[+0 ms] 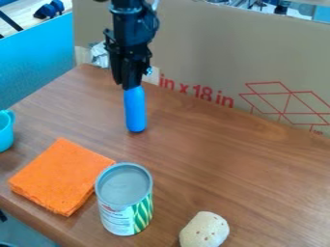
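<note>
The black gripper (130,86) hangs down from the top edge, left of centre, over the back part of the wooden table. Directly below its lower end is a blue rounded, elongated object (134,110), upright, its top meeting the gripper. Whether the fingers close on it or only stand in front of it is hard to make out. An orange folded cloth (61,176) lies nearer the camera on the left, with a tin can (125,198) upright at its right edge.
A turquoise cup (5,130) stands at the left edge. A pale speckled, potato-like object (204,230) lies at the front. Behind the wooden table (245,159) rises a cardboard wall (213,48); a blue panel (38,60) stands at the back left.
</note>
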Controlling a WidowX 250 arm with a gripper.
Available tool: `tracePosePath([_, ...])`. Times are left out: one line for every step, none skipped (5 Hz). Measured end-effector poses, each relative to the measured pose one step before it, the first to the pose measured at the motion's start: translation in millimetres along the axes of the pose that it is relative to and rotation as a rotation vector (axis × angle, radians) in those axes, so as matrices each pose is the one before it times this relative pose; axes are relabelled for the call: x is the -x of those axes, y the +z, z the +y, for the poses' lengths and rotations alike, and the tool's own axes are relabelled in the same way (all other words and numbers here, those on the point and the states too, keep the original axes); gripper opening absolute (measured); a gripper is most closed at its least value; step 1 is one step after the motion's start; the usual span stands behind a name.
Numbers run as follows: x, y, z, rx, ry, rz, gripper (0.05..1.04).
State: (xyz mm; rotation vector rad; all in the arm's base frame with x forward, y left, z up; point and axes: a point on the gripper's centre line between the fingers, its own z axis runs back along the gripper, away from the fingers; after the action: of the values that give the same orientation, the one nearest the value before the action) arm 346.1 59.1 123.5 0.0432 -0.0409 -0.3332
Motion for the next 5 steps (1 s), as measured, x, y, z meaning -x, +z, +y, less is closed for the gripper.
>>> tracePosePath([13.49,29.73,14.02,0.0285,0.0263,-0.0789,0.336])
tracePosePath([30.4,31.49,45.74,-0.0388,0.1103,-0.0532,0.336])
tracePosePath([20.89,4.51,43.14,-0.0704,0.0913,0.0483,0.336])
tracePosePath([-0.8,-32.57,21.88,0.0093,0.0296,0.1048,0.336])
tracePosePath([-8.89,-22.35,21.56,0.0172,0.0241,0.0592,0.336])
